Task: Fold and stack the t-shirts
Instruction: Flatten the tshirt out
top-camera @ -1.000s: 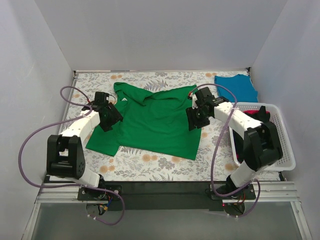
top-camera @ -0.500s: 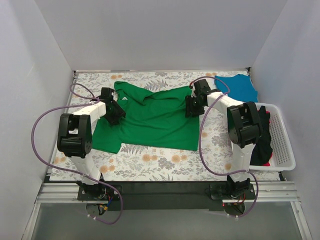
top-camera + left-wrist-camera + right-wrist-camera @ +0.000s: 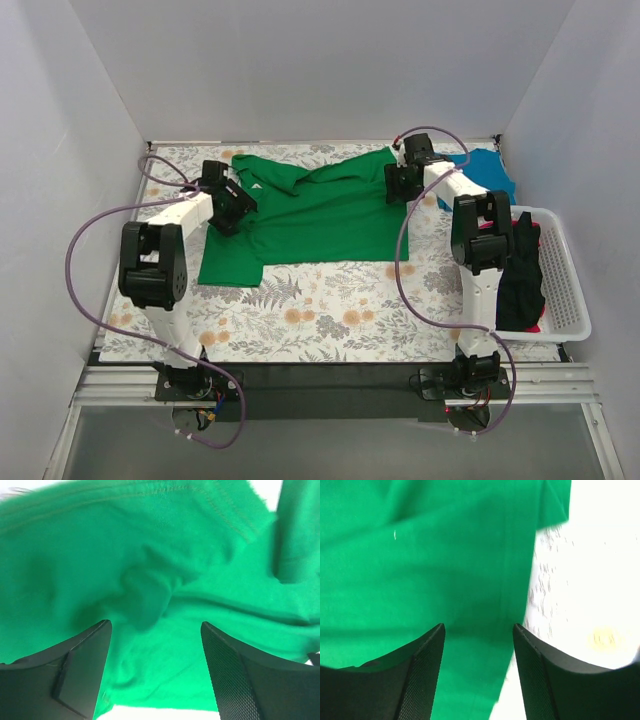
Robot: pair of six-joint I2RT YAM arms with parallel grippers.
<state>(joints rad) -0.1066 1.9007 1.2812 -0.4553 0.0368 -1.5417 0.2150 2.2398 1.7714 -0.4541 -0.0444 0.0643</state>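
Far left, a purple cable looping off the left arm. Next, the left gripper, set low at the left shoulder of the green t-shirt, beside a small white logo. In the wrist view, fingers spread well apart, with a bunched ridge of green cloth in the gap. Cannot tell whether the pads touch the fabric.

Across the far middle of the floral table, the green t-shirt spread mostly flat. Wrinkled along its far edge, with one flap reaching toward the near side at lower left.

At the shirt's far right corner, the right gripper, likewise parted. Green cloth under and between the dark fingers in its wrist view, the shirt's edge and bare tablecloth just to the right. No pinch to be seen there.

Further right, in the far corner, the teal-blue t-shirt, partly behind the right arm. Last, at the table's right edge, the white basket, holding a black t-shirt and a sliver of red-pink fabric at its near end
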